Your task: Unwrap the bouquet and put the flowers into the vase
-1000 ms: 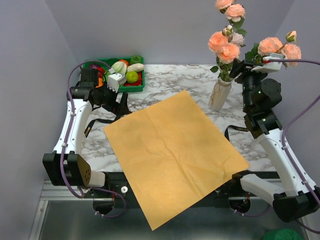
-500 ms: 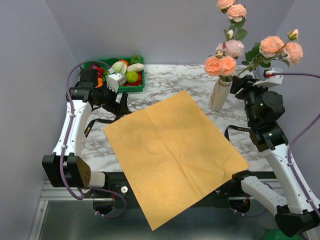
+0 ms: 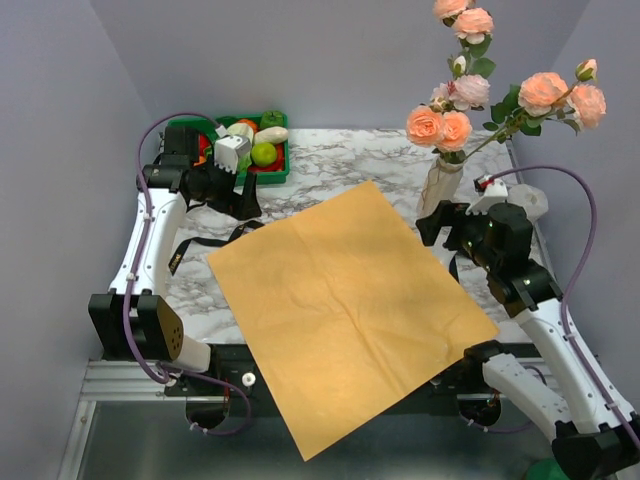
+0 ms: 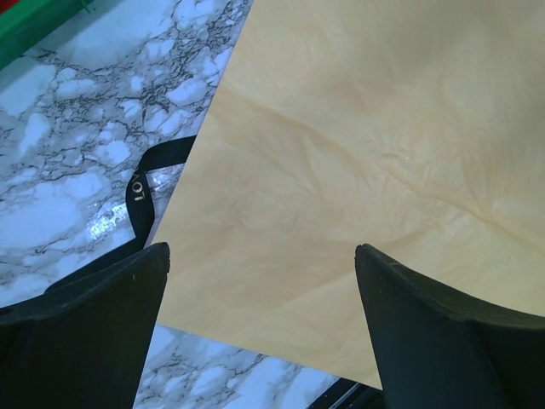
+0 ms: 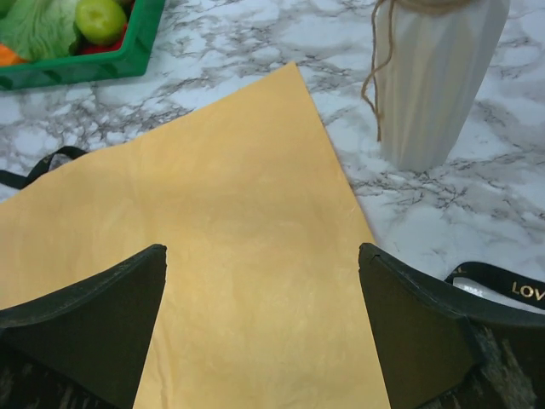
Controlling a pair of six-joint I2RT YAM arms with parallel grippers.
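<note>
The roses (image 3: 455, 125) stand in the vase (image 3: 438, 190); the paper sheet (image 3: 340, 300) lies flat on the worktop (image 3: 340, 160). The left gripper (image 4: 262, 256) and right gripper (image 5: 261, 250) are both spread wide, empty.

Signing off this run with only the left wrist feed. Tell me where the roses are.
Observer: The roses stand in the vase at the far right of the table.
Operator: Report the right claw.
Observer: The right claw is open and empty, above the paper, short of the vase.
Operator: Describe the ribbon on that side.
Observer: A black ribbon lies on the table beside the right claw.
</note>
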